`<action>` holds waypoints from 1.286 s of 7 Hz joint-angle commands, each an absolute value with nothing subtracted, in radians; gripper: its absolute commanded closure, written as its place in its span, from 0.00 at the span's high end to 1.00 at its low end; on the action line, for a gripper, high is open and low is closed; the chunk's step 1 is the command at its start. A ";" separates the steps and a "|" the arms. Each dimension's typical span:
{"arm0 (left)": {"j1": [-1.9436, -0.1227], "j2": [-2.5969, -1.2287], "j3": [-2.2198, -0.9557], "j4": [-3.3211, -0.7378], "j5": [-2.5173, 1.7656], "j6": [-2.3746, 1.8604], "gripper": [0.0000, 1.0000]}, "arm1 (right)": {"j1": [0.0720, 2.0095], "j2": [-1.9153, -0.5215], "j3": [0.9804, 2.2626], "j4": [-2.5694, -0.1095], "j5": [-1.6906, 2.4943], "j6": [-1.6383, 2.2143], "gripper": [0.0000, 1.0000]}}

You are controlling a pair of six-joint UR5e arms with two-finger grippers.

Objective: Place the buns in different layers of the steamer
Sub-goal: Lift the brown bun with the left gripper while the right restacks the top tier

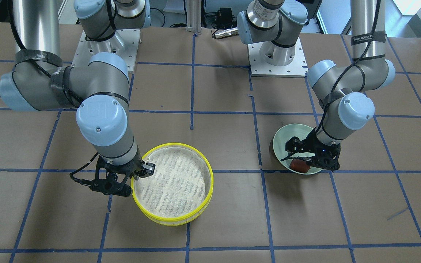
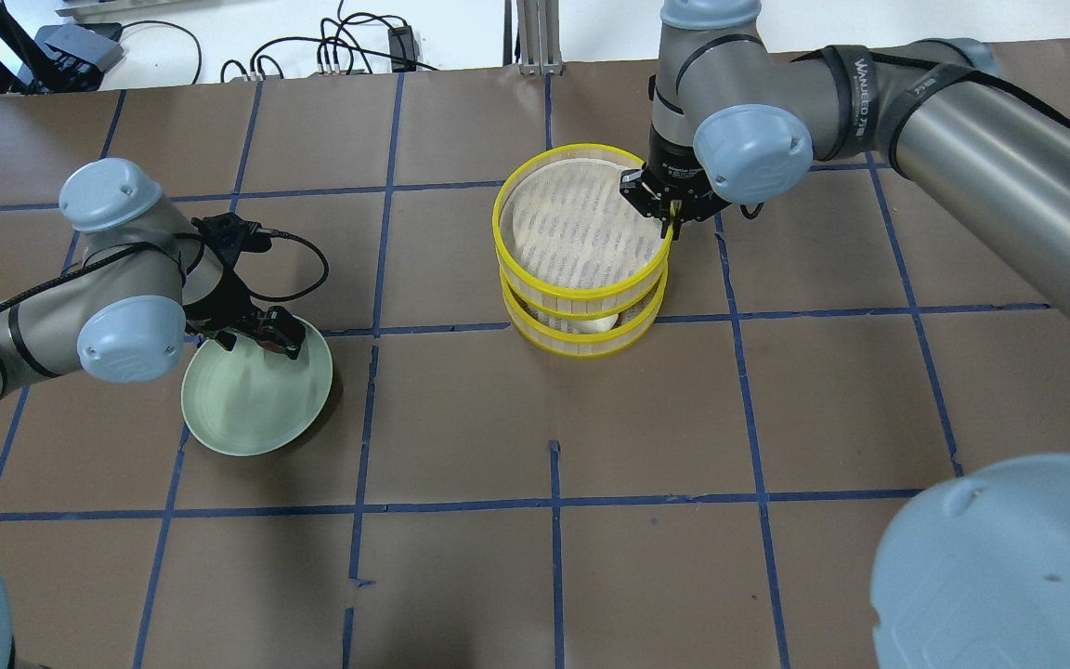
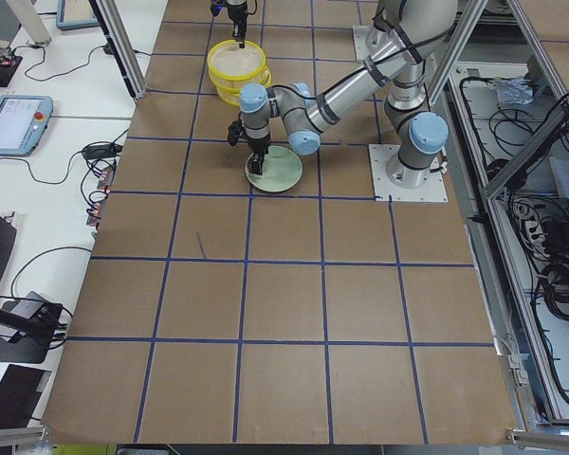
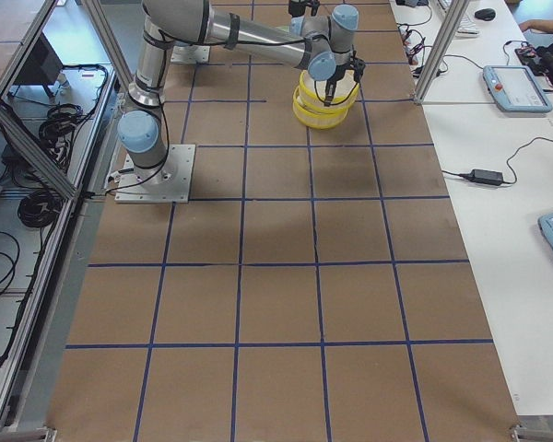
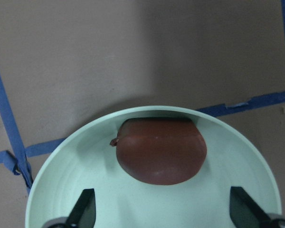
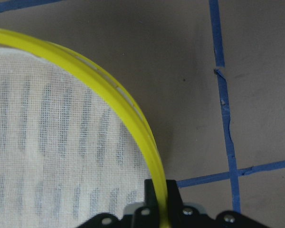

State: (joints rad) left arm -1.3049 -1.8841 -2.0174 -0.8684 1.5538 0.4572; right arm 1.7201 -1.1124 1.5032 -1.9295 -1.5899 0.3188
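Two yellow-rimmed steamer layers stand near the middle of the table, the top layer directly over the lower layer; whether the two touch cannot be told. A white cloth liner with grey stripes covers the top layer's floor. A pale white bun shows through the lower layer's near side. The right gripper holds the top layer by its rim, with narrow fingers pinched on either side of the yellow band.

Well apart from the steamer, on the robot's left, lies a pale green bowl. A smooth, rounded brown bun lies in it, close to the wall on the wrist camera's side. The left gripper hangs just above the bowl, its fingers spread wide and holding nothing, the bun ahead of the gap between them.

Bare brown paper crossed by blue tape lines surrounds both the steamer and the bowl, with open table between them and toward the near edge.
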 commanded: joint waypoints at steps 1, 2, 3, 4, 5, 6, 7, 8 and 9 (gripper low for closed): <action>-1.305 -1.894 -2.016 -0.833 1.551 0.453 0.73 | 1.721 -1.111 1.506 -1.931 -1.589 0.324 0.06; -1.305 -1.896 -2.004 -0.833 1.552 0.449 0.48 | 1.721 -1.109 1.508 -1.928 -1.591 0.318 0.06; -1.307 -1.896 -1.990 -0.833 1.548 0.425 0.27 | 1.721 -1.109 1.508 -1.928 -1.591 0.319 0.07; -1.308 -1.898 -1.973 -0.834 1.548 0.410 0.12 | 1.721 -1.114 1.511 -1.918 -1.594 0.315 0.08; -1.312 -1.878 -1.964 -0.836 1.546 0.405 0.03 | 1.720 -1.120 1.526 -1.919 -1.595 0.314 0.08; -1.331 -1.838 -1.959 -0.845 1.554 0.399 0.02 | 1.720 -1.121 1.531 -1.917 -1.595 0.314 0.08; -1.353 -1.783 -1.959 -0.866 1.549 0.376 0.02 | 1.720 -1.121 1.532 -1.917 -1.595 0.316 0.08; -1.385 -1.737 -1.948 -0.897 1.545 0.352 0.02 | 1.720 -1.121 1.532 -1.919 -1.591 0.319 0.08; -1.431 -1.709 -1.912 -0.902 1.542 0.345 0.02 | 1.726 -1.120 1.532 -1.927 -1.586 0.328 0.10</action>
State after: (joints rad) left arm -1.3826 -1.7532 -1.9431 -0.8858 1.5457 0.3608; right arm 1.7210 -1.1208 1.5317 -1.9204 -1.5912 0.3201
